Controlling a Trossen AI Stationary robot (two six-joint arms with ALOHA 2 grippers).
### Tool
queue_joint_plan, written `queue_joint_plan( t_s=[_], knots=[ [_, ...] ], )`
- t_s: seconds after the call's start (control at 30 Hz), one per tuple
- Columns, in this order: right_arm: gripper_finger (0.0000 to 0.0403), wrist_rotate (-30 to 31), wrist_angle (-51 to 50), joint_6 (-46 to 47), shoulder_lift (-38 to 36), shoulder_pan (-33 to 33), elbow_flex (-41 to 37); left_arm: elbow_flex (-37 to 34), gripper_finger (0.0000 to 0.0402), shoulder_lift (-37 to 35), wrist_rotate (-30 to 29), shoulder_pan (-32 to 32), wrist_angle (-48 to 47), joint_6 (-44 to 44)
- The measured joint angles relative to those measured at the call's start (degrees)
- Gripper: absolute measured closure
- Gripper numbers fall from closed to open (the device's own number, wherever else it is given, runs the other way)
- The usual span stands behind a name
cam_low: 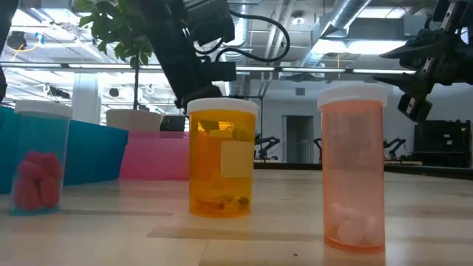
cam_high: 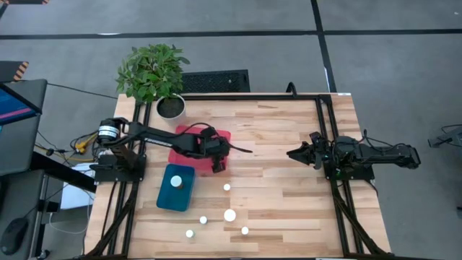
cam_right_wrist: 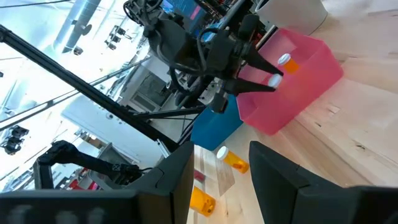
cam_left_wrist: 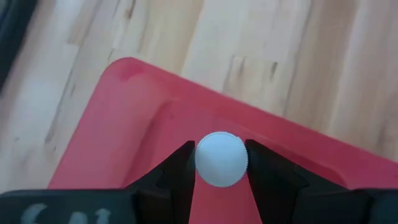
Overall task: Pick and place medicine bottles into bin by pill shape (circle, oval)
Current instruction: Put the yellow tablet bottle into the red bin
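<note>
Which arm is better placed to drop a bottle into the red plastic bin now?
The left. Its tool is shut on a white-capped bottle above the red plastic bin. The right tool waits open by the table's right edge.

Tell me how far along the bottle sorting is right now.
One white-capped bottle already sits in the blue rectangular bin. The left pincer holds another white-capped bottle over the red plastic bin. Five white-capped bottles, like the largest one, remain on the wooden table. The right pincer waits open at the table's right side.
</note>
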Motion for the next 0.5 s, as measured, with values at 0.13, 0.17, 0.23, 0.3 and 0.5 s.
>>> queue_joint_plan(
  t_s=[0.13, 0.17, 0.23, 0.3, 0.5],
  knots=[
    [0.0236, -0.02, 0.0, 0.0, 0.0, 0.0, 0.0, -2.62, 0.0276, 0.0, -0.56, -0.02, 2.93, -2.05],
    [0.0237, -0.02, 0.0, 0.0, 0.0, 0.0, 0.0, -3.11, 0.0276, -0.03, -0.65, -0.03, 3.75, -2.52],
    [0.0238, -0.02, 0.0, 0.0, 0.0, 0.0, 0.0, -3.82, 0.0276, -0.12, -0.91, -0.33, 4.7, -3.46],
    [0.0239, -0.04, 0.0, 0.0, 0.0, 0.0, 0.0, -3.95, 0.0276, -0.13, -1.64, -0.74, 4.94, -3.58],
    [0.0237, -0.04, 0.0, 0.0, 0.0, 0.0, -0.01, -4.08, 0.0271, -0.85, -2.7, -1.1, 4.15, -5.25]
  ],
)
